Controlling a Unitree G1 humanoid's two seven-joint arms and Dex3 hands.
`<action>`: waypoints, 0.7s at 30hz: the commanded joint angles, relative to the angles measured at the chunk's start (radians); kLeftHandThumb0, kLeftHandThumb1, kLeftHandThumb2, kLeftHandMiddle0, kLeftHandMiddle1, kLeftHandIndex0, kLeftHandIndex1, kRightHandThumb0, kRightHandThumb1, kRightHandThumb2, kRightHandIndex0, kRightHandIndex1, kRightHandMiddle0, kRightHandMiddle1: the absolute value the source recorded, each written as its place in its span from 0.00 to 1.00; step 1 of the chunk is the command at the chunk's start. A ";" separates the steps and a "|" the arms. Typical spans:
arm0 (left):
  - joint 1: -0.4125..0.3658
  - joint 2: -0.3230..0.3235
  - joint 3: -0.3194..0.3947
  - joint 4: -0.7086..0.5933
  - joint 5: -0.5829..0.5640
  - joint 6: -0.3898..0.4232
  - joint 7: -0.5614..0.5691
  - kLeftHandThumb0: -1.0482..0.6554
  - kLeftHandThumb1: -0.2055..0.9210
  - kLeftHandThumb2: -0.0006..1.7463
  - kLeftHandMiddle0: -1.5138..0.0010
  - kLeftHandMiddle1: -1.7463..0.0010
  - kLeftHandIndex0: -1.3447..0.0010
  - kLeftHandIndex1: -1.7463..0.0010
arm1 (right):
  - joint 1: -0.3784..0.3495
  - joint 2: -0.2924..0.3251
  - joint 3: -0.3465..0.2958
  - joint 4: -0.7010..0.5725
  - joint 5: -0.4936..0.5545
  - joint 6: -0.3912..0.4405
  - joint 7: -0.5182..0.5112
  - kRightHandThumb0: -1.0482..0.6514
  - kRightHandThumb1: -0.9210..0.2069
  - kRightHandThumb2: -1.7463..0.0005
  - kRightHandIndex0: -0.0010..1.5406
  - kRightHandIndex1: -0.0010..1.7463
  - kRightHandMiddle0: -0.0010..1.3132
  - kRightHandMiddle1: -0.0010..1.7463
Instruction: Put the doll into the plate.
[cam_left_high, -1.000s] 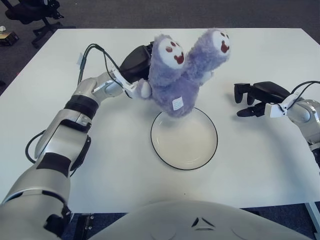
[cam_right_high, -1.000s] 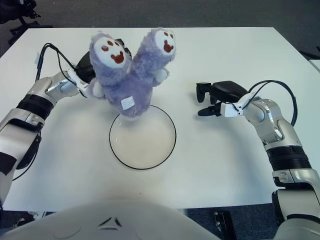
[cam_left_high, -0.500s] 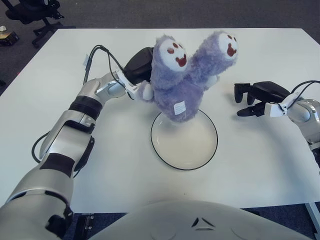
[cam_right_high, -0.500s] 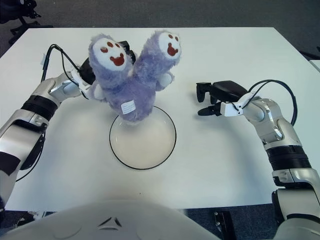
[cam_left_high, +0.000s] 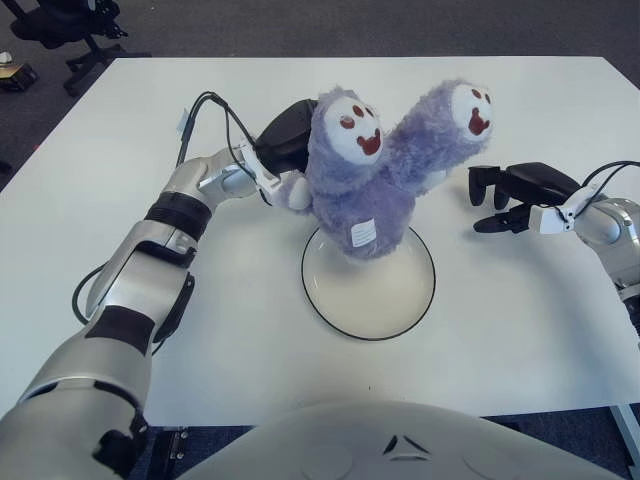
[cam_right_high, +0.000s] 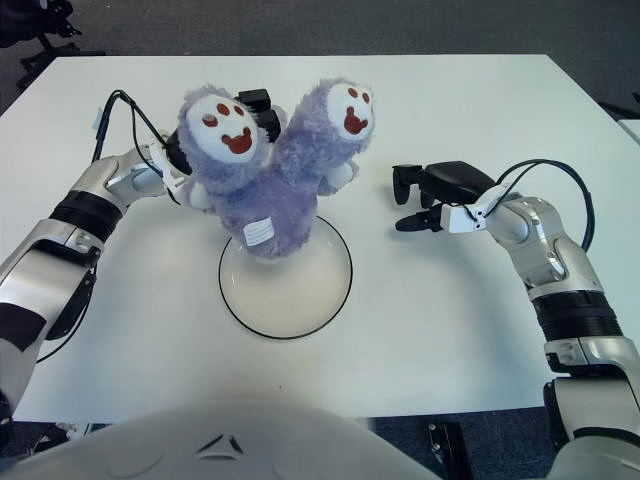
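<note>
Progress is judged as late transport, with release not yet made. Left hand (cam_left_high: 288, 150) grips the doll (cam_left_high: 375, 175) from its 9 o'clock side, fingers closed into the purple fur. Doll is held with two feet raised, its base over the plate's (cam_left_high: 400, 318) 12 o'clock rim; contact between base and plate cannot be confirmed. Remaining steps, as judged: centre the doll over the plate, lower it, open the hand, withdraw.

Right hand (cam_left_high: 515, 195) shows at 3 o'clock of the plate, well apart from it, fingers loosely spread and holding nothing.

Table (cam_left_high: 520, 330) carries nothing else near the plate. A black cable (cam_left_high: 205, 110) loops above the left forearm, clear of the doll. A chair base (cam_left_high: 70, 30) stands on the floor beyond the table's 11 o'clock corner. No obstruction lies between doll and plate centre.
</note>
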 joint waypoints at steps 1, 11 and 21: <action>-0.007 -0.015 0.002 0.007 -0.029 -0.012 -0.032 0.60 0.89 0.15 0.38 0.00 0.49 0.00 | -0.001 -0.001 0.011 0.011 0.004 -0.002 0.000 0.41 0.00 0.76 0.48 0.58 0.23 0.93; 0.035 -0.039 0.018 -0.045 0.003 0.008 -0.053 0.61 0.95 0.10 0.39 0.00 0.53 0.00 | -0.002 -0.003 0.011 0.014 0.011 0.001 0.006 0.41 0.00 0.77 0.48 0.59 0.24 0.93; 0.013 0.001 0.015 -0.125 0.140 0.059 -0.053 0.61 0.99 0.08 0.46 0.00 0.57 0.00 | -0.002 -0.006 0.010 0.021 0.008 -0.002 -0.001 0.41 0.00 0.77 0.48 0.59 0.24 0.92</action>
